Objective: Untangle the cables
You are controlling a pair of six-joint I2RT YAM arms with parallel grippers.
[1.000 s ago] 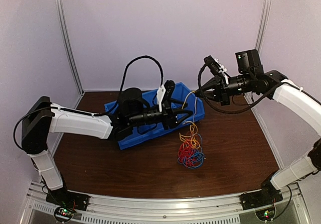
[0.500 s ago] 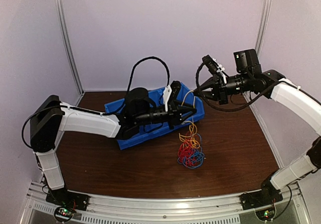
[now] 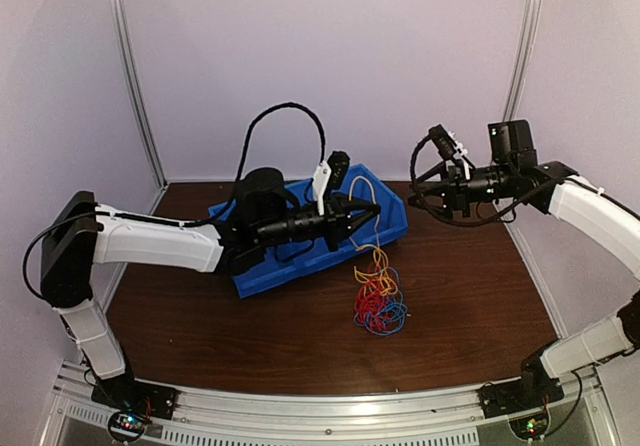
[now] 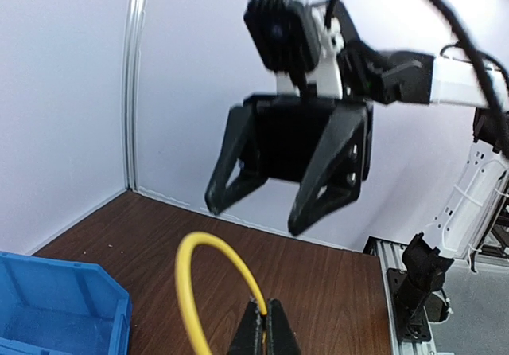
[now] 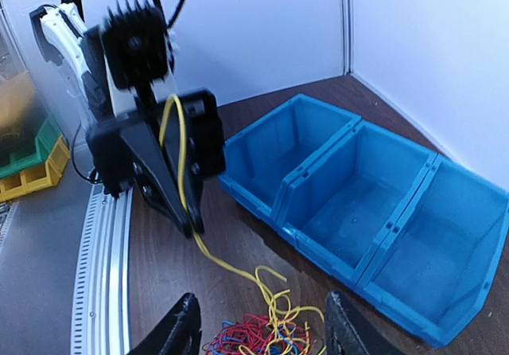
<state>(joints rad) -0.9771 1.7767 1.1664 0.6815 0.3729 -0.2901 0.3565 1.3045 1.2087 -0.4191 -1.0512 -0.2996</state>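
The cables lie as a tangled pile of red, blue and yellow wires on the brown table, in front of the blue bin. One yellow cable rises out of the pile to my left gripper, which is shut on it just above the bin's right end. In the left wrist view the yellow cable arches out of the shut left gripper. My right gripper hangs open a short way to the right, holding nothing. The right wrist view shows the pile between the open fingertips.
A blue bin with three compartments sits slanted at the back middle of the table. White walls and metal posts enclose the table. An aluminium rail runs along the near edge. Green and yellow bins stand outside.
My right gripper has opened, let go of the yellow cable's end and drawn back to the right. My left gripper has shut on that yellow cable.
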